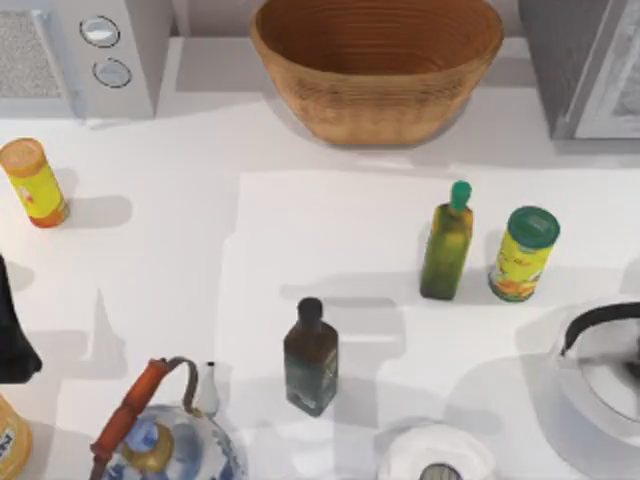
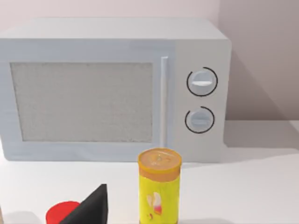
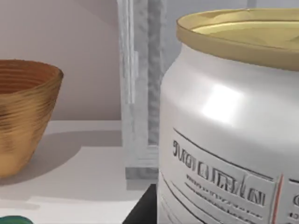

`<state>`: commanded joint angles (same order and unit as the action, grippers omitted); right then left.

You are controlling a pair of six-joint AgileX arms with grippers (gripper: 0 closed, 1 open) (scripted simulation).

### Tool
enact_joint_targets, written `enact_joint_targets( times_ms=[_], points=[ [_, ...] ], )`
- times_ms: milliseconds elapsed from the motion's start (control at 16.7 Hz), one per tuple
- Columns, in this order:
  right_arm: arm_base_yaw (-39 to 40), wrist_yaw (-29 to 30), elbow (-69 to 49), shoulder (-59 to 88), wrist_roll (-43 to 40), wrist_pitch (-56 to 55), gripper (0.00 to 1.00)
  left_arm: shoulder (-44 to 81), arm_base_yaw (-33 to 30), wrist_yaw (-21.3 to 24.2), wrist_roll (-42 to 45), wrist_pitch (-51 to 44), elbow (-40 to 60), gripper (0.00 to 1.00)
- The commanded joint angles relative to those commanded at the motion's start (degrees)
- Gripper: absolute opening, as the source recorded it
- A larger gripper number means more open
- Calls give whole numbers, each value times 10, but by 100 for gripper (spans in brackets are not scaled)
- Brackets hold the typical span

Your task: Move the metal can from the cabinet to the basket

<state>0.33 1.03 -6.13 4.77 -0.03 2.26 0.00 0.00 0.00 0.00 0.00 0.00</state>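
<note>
Metal can point(image 3: 224, 126): seen very close in the right wrist view, upright, with a pale grey-white side carrying embossed lettering and a dull gold rim on top.
Cabinet point(image 1: 585, 65): set at the table's far right corner in the top view; its white-framed door edge point(image 3: 140, 88) is seen just beside the can in the right wrist view.
Basket point(image 1: 377, 65): placed at the far middle of the table, to the left of the cabinet; its ribbed tan wall point(image 3: 23, 116) is also caught by the right wrist view, well apart from the can.
Right gripper: a dark finger edge point(image 3: 142, 210) is glimpsed beside the can's lower side; whether the jaws are clamped on the can cannot be told.
Left gripper point(image 1: 12, 330): parked at the table's left edge; a black fingertip point(image 2: 91, 207) is seen in its wrist view, and the state of the jaws cannot be told.
Orange-lidded yellow can point(image 1: 35, 183): stood on the left side, in front of the white appliance point(image 2: 117, 88) with two round knobs.
Green-lidded can point(image 1: 523, 253): stood right of centre, just beside the olive bottle point(image 1: 447, 245).
Dark bottle point(image 1: 310, 358): stood near the front middle.
Painted kettle point(image 1: 165, 440): found at the front left.
</note>
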Motion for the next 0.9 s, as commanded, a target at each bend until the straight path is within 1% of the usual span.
enact_joint_targets(
  times_ms=[240,600,720,900],
  points=[
    [-3,-10,61,-48,0,-23,0,0,0,0,0,0,0,100],
    [-3,-10,64,-44,1,-22,0,0,0,0,0,0,0,100],
    [-2,0,54,-29,0,-33,0,0,0,0,0,0,0,100],
    [5,30,11,35,-3,-69,0,0,0,0,0,0,0,100]
  ],
)
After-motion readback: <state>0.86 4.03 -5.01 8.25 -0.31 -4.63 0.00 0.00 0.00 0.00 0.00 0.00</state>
